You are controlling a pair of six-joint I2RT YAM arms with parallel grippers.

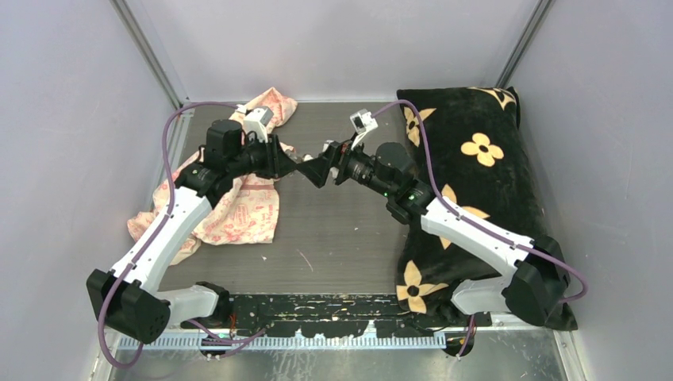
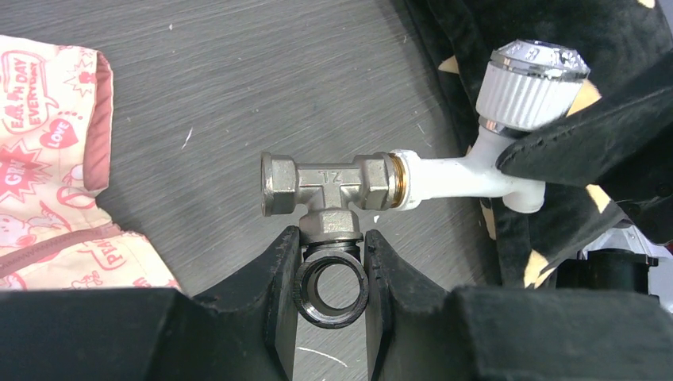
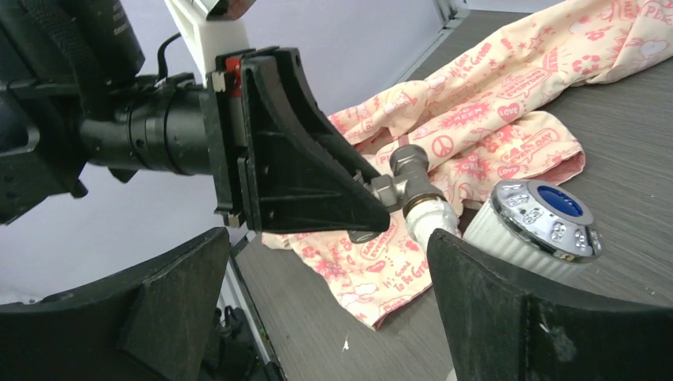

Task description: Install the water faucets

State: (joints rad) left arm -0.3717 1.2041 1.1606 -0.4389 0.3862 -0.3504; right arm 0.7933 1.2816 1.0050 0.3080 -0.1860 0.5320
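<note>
We see left end effector (image 2: 332, 240) clamped on stem of tee fitting (image 2: 329, 181), frame centre; white tap (image 2: 452, 178) joins its right end, beside wide-open, empty right end effector (image 3: 333, 317).

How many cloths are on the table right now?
2: a pink printed cloth at the left, a black flowered cloth along the right side. Others may be hidden.

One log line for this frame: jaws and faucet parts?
left jaws: shut on metal tee fitting | right jaws: open by knob of white tap | tap: seated in tee end
</note>
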